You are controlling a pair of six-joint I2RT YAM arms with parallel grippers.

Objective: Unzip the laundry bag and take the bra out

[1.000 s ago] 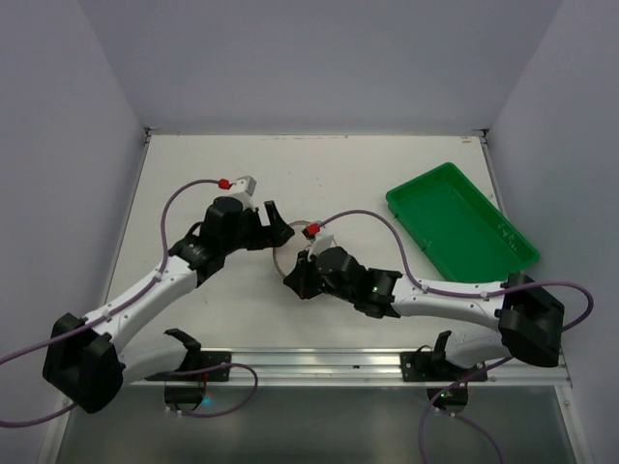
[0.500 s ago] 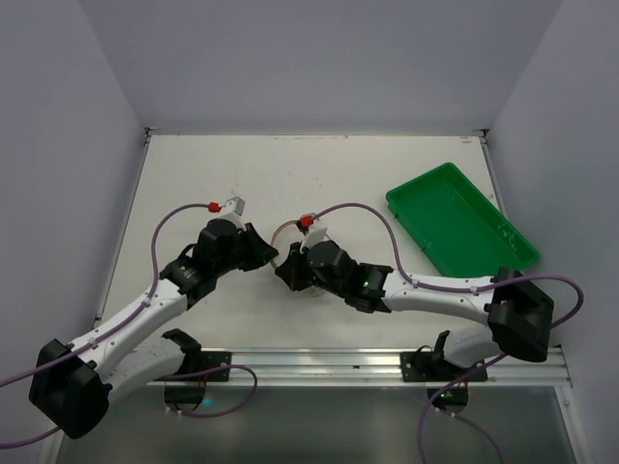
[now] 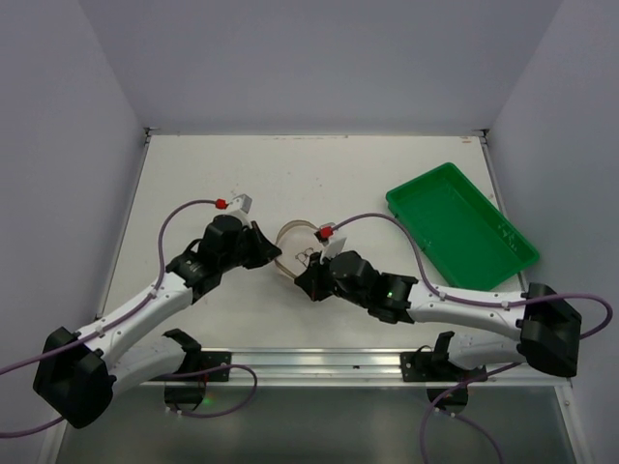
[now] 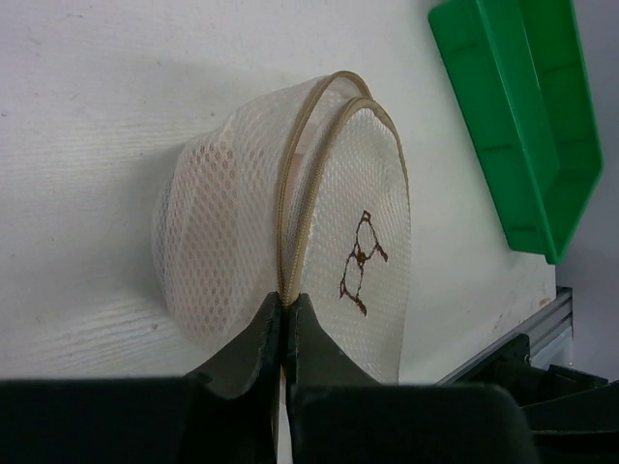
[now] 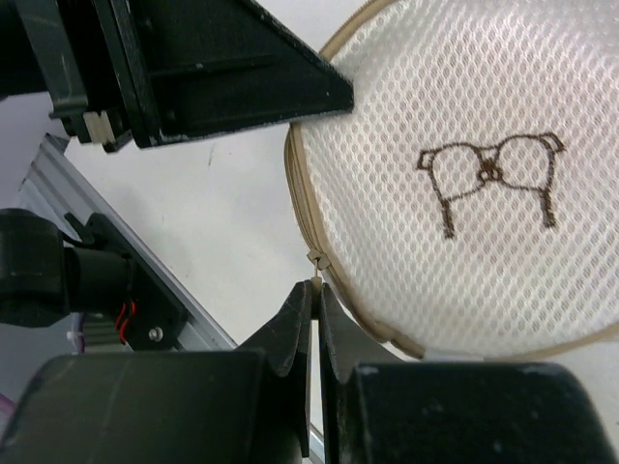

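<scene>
The laundry bag (image 3: 296,247) is a round cream mesh case with a tan zipped rim and a small bra outline on its face, lying mid-table. In the left wrist view the laundry bag (image 4: 232,222) stands tilted on edge, and my left gripper (image 4: 287,304) is shut on its tan rim. My left gripper (image 3: 274,253) sits at the bag's left side. The right wrist view has the bag (image 5: 464,193) face-on, with my right gripper (image 5: 316,288) shut on the zipper pull (image 5: 315,259) at its lower left rim. My right gripper (image 3: 308,280) is just below the bag. The bra is hidden.
A green plastic tray (image 3: 460,225) lies at the right of the table; it also shows in the left wrist view as the tray (image 4: 522,116) at the upper right. The aluminium rail (image 3: 319,362) runs along the near edge. White walls close the back and sides.
My left gripper has come down and shut on the bag's rim. The right arm shifted slightly right, still holding the zipper pull, and more of the bag's face now shows.
</scene>
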